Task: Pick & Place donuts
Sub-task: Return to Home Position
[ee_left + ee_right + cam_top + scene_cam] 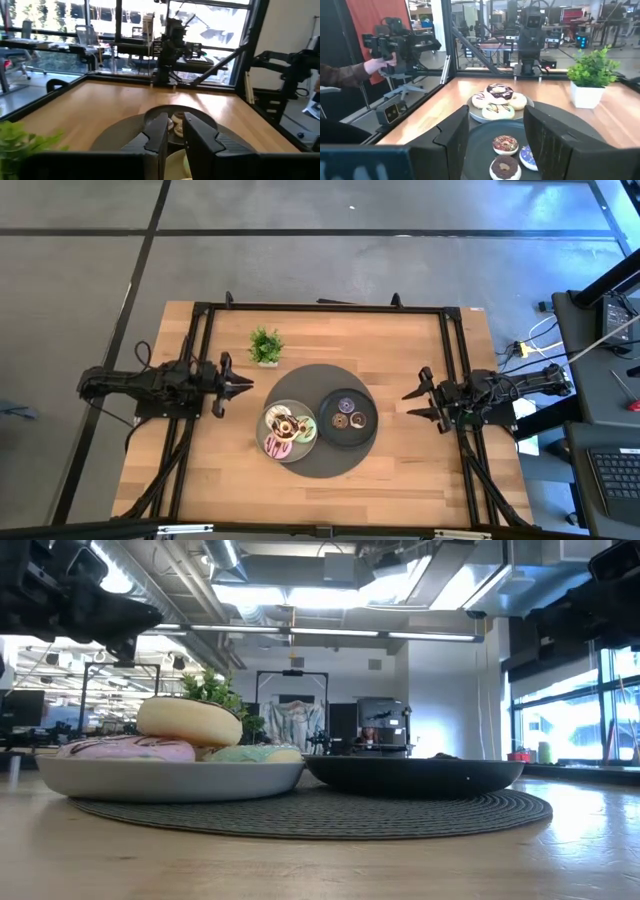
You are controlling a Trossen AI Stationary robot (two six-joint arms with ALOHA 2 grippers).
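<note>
Several small iced ring donuts (288,432) lie ahead of the empty, narrowly parted left end effector (247,387); seemingly light and soft, best pinched gently across one ring.

**Both arms held level, facing inward**

The left gripper (243,387) is seen at the frame's left-centre, its fingers (159,134) set a narrow gap apart. The right gripper (412,404) is held at right-centre, fingers about half open. Nothing is gripped by either.
</note>
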